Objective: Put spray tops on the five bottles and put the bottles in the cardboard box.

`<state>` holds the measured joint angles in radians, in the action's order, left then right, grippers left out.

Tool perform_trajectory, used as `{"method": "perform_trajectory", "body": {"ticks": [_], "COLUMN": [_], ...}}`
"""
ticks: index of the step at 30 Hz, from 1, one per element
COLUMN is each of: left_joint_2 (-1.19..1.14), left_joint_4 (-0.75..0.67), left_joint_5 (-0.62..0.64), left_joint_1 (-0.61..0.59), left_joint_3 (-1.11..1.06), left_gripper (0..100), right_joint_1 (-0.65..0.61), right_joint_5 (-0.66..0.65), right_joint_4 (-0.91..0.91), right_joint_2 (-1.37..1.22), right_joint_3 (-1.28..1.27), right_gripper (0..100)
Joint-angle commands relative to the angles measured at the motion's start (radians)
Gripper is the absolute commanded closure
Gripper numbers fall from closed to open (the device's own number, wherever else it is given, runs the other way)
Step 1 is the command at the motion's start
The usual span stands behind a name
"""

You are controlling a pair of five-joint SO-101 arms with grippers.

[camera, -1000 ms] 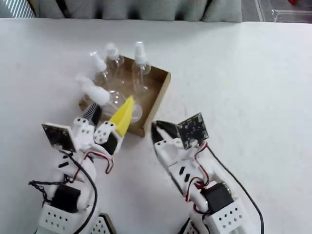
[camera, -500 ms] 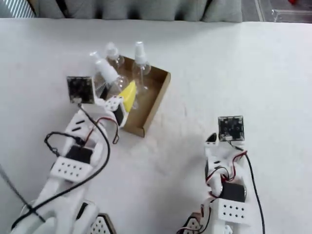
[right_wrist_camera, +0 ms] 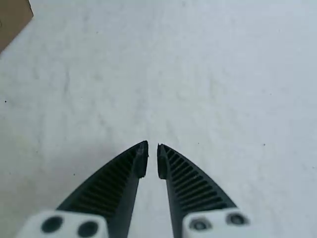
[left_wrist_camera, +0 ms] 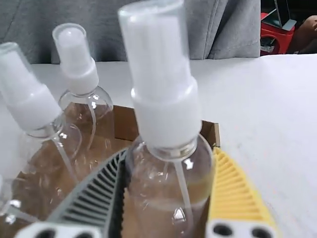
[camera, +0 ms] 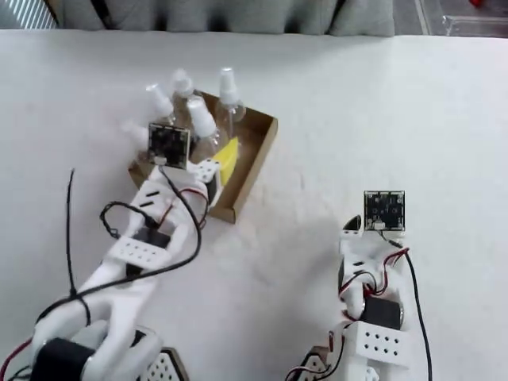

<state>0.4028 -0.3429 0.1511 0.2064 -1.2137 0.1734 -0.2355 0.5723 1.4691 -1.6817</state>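
Gripping one clear bottle (left_wrist_camera: 166,129) by its round body, the left gripper (left_wrist_camera: 169,163) is closed on it, with the grey finger (left_wrist_camera: 94,193) on one side and the yellow finger (left_wrist_camera: 233,193) on the other. This bottle stands upright in the grip and carries a white spray top (left_wrist_camera: 161,74) with a clear cap. In the high view the held bottle (camera: 200,121) sits over the open cardboard box (camera: 260,151), towards the box's middle; whether its base touches the box floor cannot be told.

Three further bottles stand in the far part of the box, each with its spray top fitted: one at the far corner (camera: 228,91), one beside it (camera: 182,83) and one nearer the left wall (camera: 159,101). A fifth spray top (camera: 135,133) shows at the box's left edge, its bottle mostly hidden behind the left arm's camera board (camera: 169,143).

The right gripper (right_wrist_camera: 152,158) hangs low over the bare white table (camera: 413,103), its black jaws drawn together to a thin slit and holding nothing. In the high view it (camera: 353,225) lies to the right of the box and well apart from it; a corner of the box (right_wrist_camera: 12,20) shows at the edge of the right wrist view.
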Motion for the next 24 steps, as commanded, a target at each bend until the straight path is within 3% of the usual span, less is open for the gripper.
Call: {"method": "perform_trajectory", "body": {"ticks": [1,10,24], "left_joint_2": [-0.085,-0.251,-0.366], "left_joint_4": [-0.084,-0.256,-0.298], "left_joint_5": [-0.012,-0.012,-0.012], "left_joint_1": [0.01,0.012,0.01], "left_joint_3": [0.101,0.114,0.133], "left_gripper": [98,98,98], "right_joint_1": [0.005,-0.004,-0.016], "right_joint_5": [-0.014,-0.014,-0.014], "right_joint_4": [-0.01,-0.012,-0.005], "right_joint_2": [-0.007,-0.005,-0.007], "right_joint_3": [-0.014,-0.014,-0.014], "right_gripper": [98.1,98.1,98.1]}}
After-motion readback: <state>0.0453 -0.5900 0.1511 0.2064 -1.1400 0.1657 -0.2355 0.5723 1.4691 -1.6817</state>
